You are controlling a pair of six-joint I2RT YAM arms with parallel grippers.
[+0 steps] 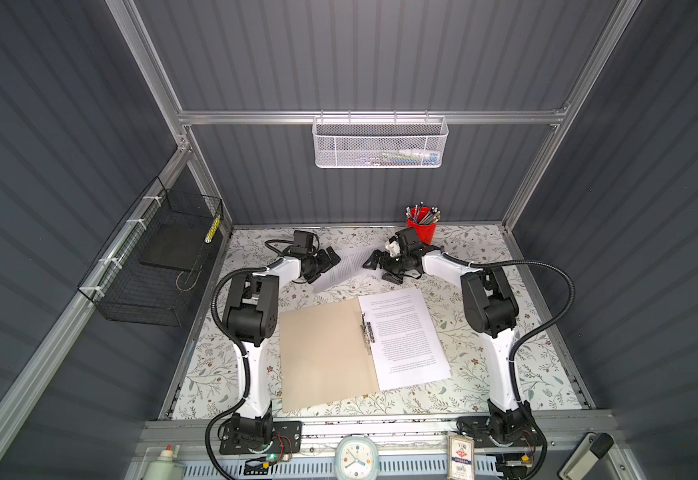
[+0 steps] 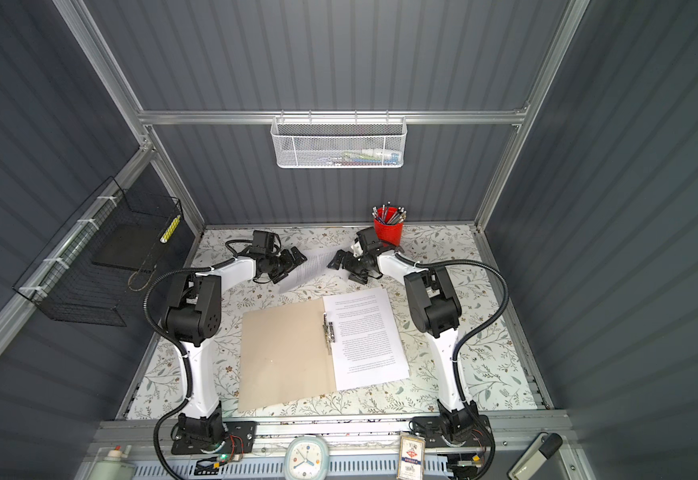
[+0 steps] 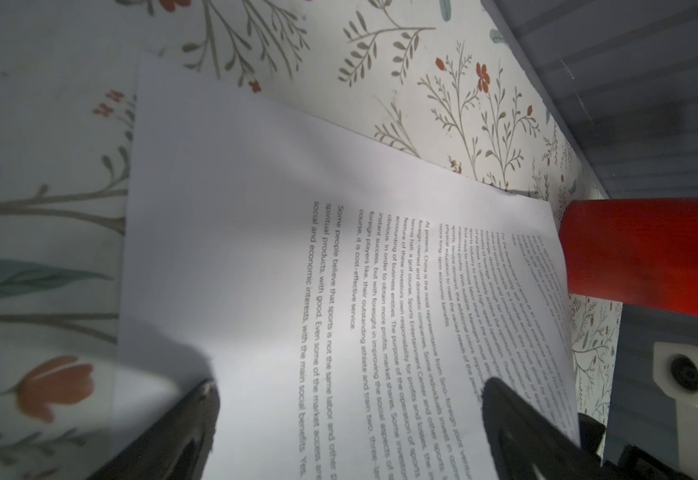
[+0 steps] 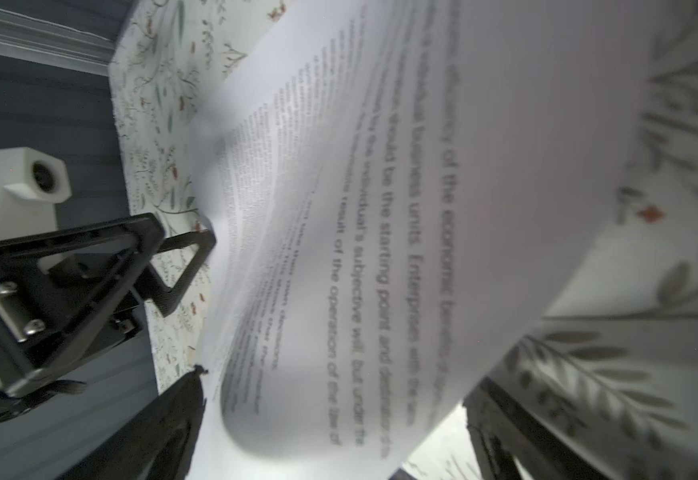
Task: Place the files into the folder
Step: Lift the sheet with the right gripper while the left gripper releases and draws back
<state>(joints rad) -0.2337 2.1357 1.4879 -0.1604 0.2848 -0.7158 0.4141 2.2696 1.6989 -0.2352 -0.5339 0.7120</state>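
Observation:
The tan folder (image 1: 322, 353) (image 2: 285, 353) lies open on the floral table, its metal clip (image 1: 367, 332) along the spine. White printed files (image 1: 405, 336) (image 2: 366, 336) rest on its right half. One more printed sheet (image 1: 345, 268) (image 2: 310, 266) (image 3: 297, 249) (image 4: 422, 208) lies at the back of the table. My left gripper (image 1: 330, 257) (image 3: 349, 384) stands open at that sheet's left edge. Facing it from the right, my right gripper (image 1: 374, 259) (image 4: 337, 380) is open too. The sheet's near edge curls up between the right gripper's spread fingers.
A red cup of pencils (image 1: 421, 226) (image 3: 646, 253) stands just behind the right gripper. A black wire basket (image 1: 156, 266) hangs on the left wall and a white mesh basket (image 1: 380, 141) on the back wall. A small clock (image 1: 355, 457) sits at the front rail.

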